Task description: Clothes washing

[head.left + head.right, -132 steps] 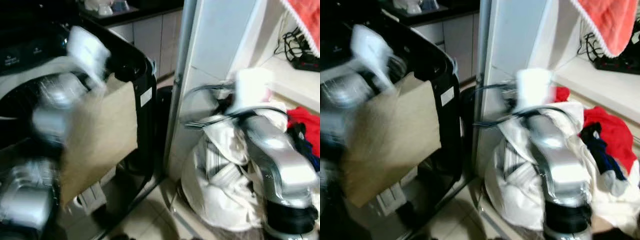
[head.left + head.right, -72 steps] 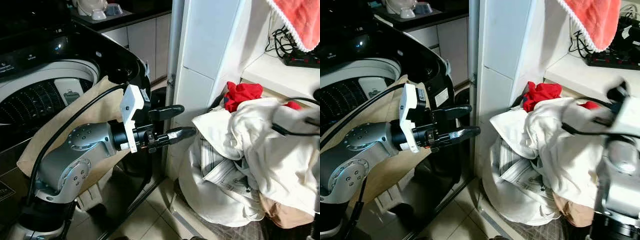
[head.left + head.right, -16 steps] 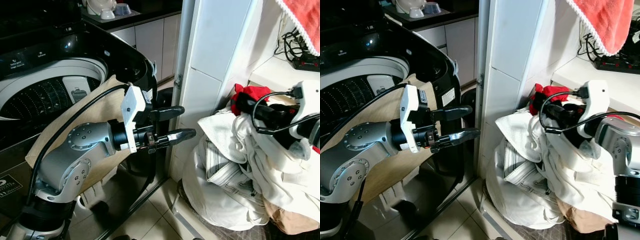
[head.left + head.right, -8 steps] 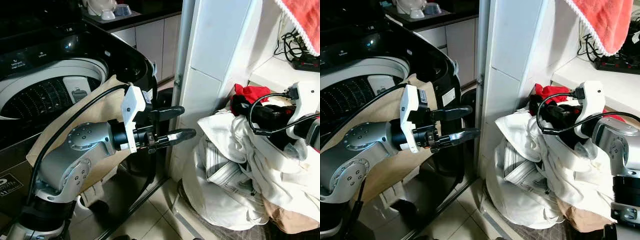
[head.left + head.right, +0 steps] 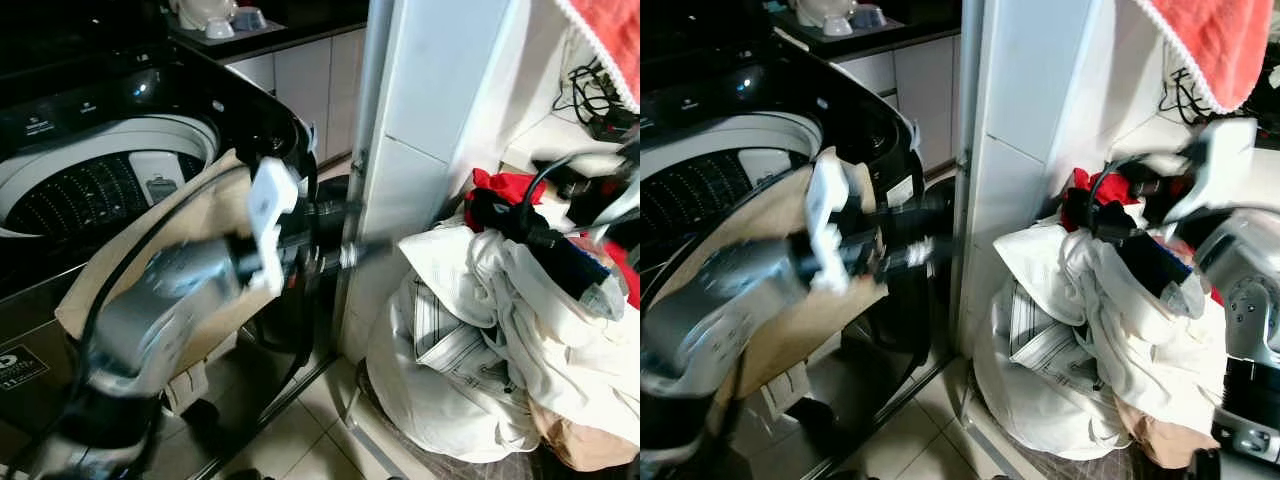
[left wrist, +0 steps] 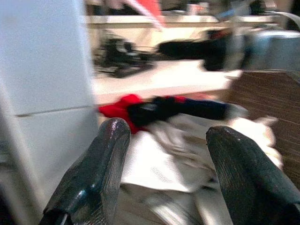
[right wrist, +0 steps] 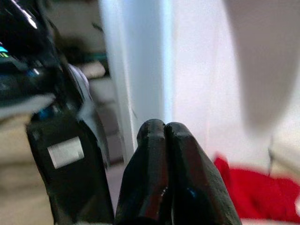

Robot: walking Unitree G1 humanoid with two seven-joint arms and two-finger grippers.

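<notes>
The washing machine (image 5: 250,120) has a glossy black plastic body. Against its front stands a matt tan sheet of paper or cardboard. The pile of clothes (image 5: 480,340) is soft white cloth, wrinkled, with red cloth (image 5: 505,185) on top. The floor tiles (image 5: 300,440) look smooth and slightly shiny.

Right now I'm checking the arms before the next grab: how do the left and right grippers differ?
The left gripper is open, fingers spread, while the right gripper is shut, fingers pressed together. The left gripper is beside the washing machine; the right gripper is over the pile of clothes. Both have black fingers.
</notes>
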